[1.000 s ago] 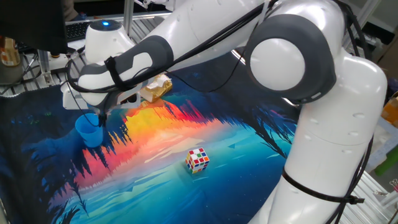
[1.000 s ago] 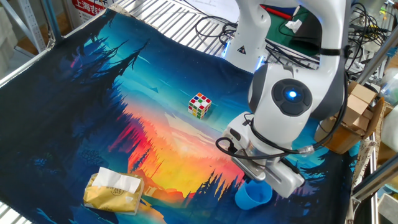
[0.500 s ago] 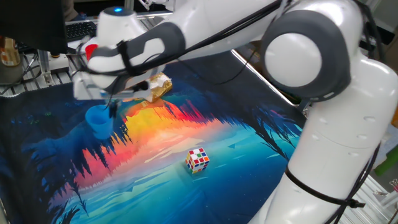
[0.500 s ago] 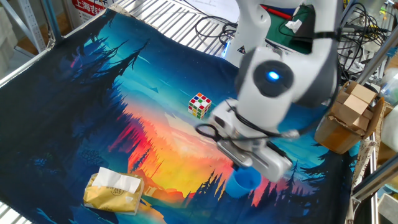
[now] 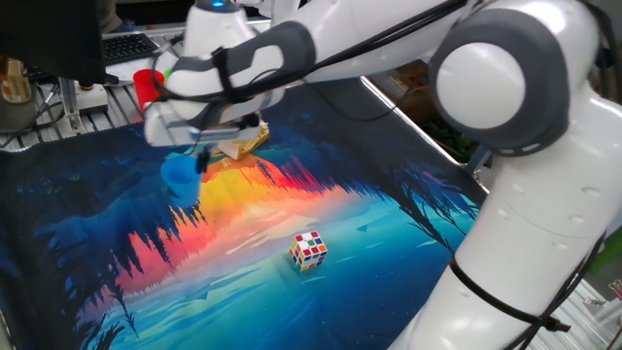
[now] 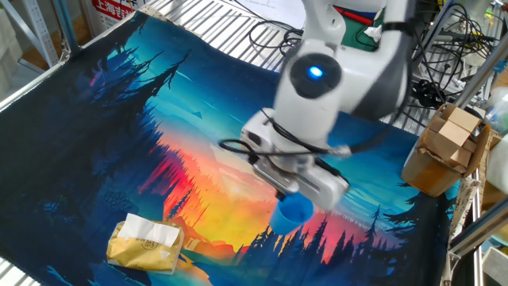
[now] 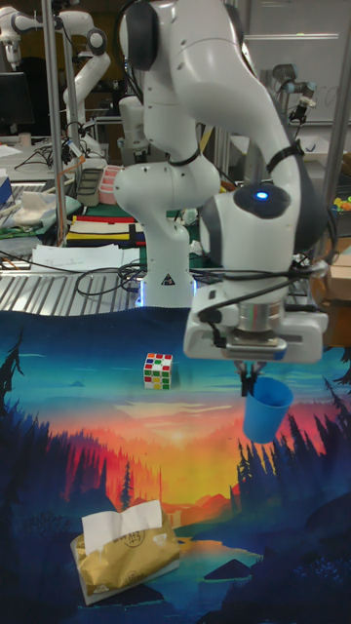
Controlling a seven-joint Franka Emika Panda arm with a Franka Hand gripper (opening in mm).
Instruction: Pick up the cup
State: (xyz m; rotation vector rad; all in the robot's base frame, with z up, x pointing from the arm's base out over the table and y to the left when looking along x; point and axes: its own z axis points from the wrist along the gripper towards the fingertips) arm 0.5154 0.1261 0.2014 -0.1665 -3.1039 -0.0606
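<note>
Lifted since a second ago, the cup (image 7: 265, 409) hung under my hand (image 7: 250, 382), fingers pinching its rim so it cleared the tabletop (image 7: 58, 409), the cube (image 7: 158, 370) well aside.

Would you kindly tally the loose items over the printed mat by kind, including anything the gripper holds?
Cup, light blue, gripped at its rim by the gripper: 1
Puzzle cube: 1
Tissue pack: 1
Total: 3
</note>
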